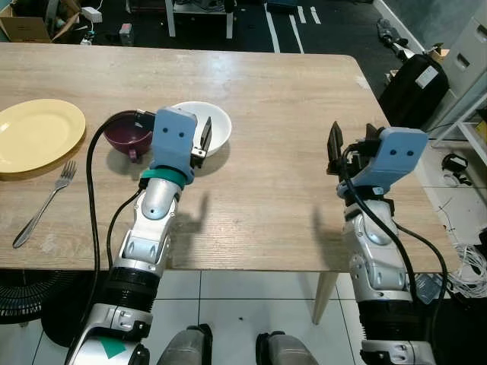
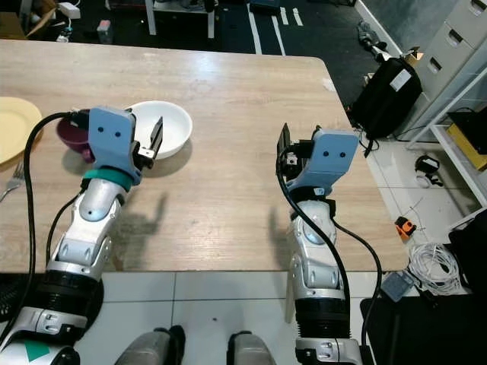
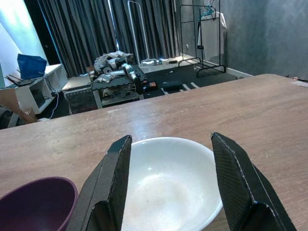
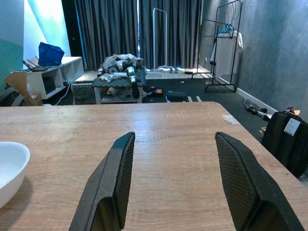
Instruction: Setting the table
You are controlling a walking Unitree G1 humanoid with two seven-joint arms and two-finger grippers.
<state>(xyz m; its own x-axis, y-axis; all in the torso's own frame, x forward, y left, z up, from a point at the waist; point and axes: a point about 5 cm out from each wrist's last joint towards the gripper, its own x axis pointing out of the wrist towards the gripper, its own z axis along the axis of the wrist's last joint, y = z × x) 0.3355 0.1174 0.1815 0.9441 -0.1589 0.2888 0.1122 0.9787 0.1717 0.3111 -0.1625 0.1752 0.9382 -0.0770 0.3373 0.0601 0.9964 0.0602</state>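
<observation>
A white bowl (image 1: 219, 123) stands on the wooden table (image 1: 274, 190), with a dark purple cup (image 1: 124, 135) close on its left. My left gripper (image 1: 199, 143) hovers open just above the bowl's near rim; in the left wrist view the bowl (image 3: 168, 175) lies between and ahead of the two fingers (image 3: 108, 192), and nothing is held. A yellow plate (image 1: 38, 133) sits at the table's left edge, and a metal fork (image 1: 44, 205) lies in front of it. My right gripper (image 1: 353, 146) stands open over bare tabletop on the right, well away from the bowl.
A black backpack (image 1: 415, 84) and grey drawers (image 1: 468, 53) stand on the floor beyond the table's right end, with cables (image 1: 468, 266) nearby. A fan base (image 1: 23, 304) sits under the table's near left corner. A cardboard box (image 1: 27, 23) is beyond the far left.
</observation>
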